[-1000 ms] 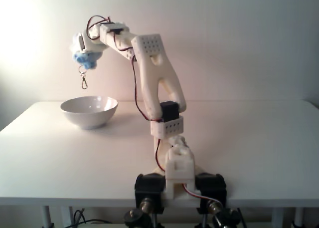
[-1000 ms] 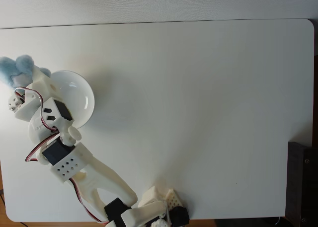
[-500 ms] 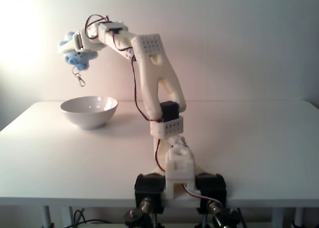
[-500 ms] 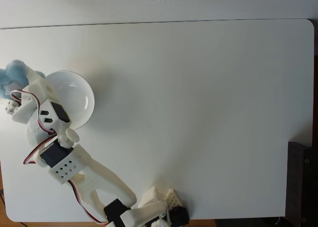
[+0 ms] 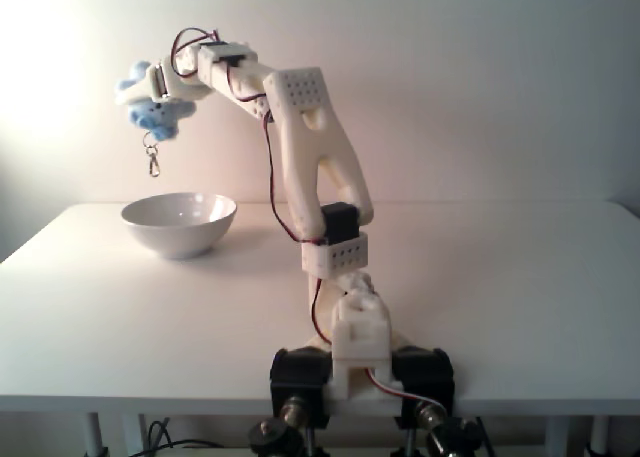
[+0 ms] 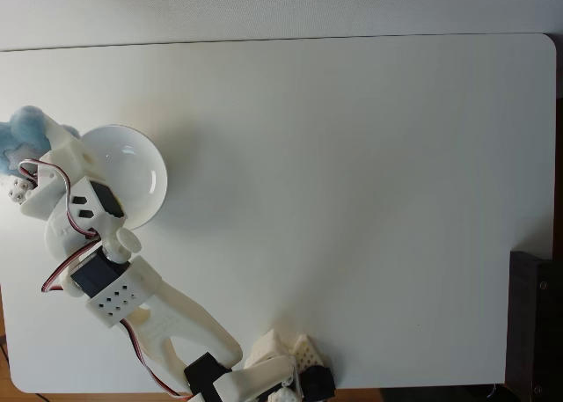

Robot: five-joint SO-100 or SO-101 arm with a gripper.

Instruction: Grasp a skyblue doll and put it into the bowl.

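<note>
One thing moved in the last second: the gripper [image 5: 147, 95] jaws opened almost fully, the skyblue doll [image 5: 152, 119] tipping between them; over the last half second almost nothing, just the keychain clasp [image 5: 152, 164] settling to hang straight; reads as the opening finished and the arm paused.

Task meaning: grasp is done, drop isn't; in the front fixed view the doll sits high above the bowl's left rim; in the top-down fixed view the doll [image 6: 26, 131] is left of the bowl [image 6: 132, 169] rim, off the table [image 6: 352, 156] edge side, but its height makes it look further out than it is; my read is it can drop into the bowl from here.

Fingers: almost fully open around the doll, plush bulging out on either side of the jaws; gap between fingers hidden by fluff.

Arm pose: base at near edge of table, lower link raked up and left, elbow high, forearm reaching left, wrist about horizontal; in the top-down view the wrist body overlaps the bowl's left rim.
</note>
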